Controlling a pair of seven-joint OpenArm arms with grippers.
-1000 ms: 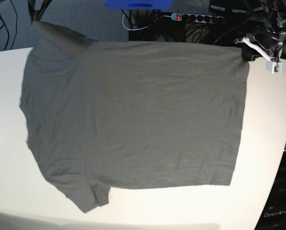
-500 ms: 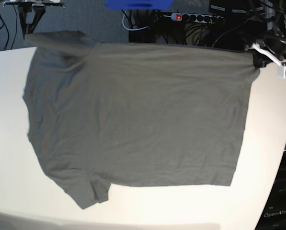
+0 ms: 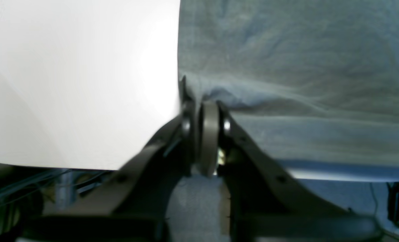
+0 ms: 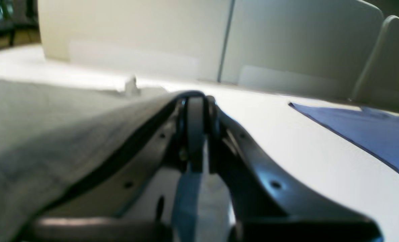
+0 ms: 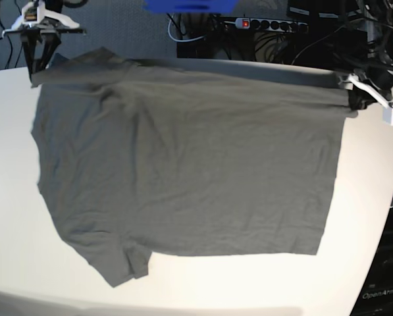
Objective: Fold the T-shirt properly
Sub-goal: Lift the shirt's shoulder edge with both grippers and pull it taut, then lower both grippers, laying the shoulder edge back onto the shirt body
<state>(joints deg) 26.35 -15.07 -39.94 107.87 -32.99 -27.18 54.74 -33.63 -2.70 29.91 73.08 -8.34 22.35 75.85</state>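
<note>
both ends of the shirt's near edge pinched for a fold

base view: the shirt (image 5: 229, 171) lies broad on the white table (image 5: 374, 171), its top edge drawn between left gripper (image 5: 354, 105) and right gripper (image 5: 37, 80); i'd move both together, cloth taut. bare table borders the far hem. left wrist view: jaws pinch the corner beside open table, near its edge. right wrist view: jaws nip raised cloth; the blue cloth (image 4: 370, 131) sits well apart.

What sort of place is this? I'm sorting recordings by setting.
Probably a robotics lab or workshop: black robot arms with metal fingers, a white tabletop, and grey upright partition panels behind it.
</note>
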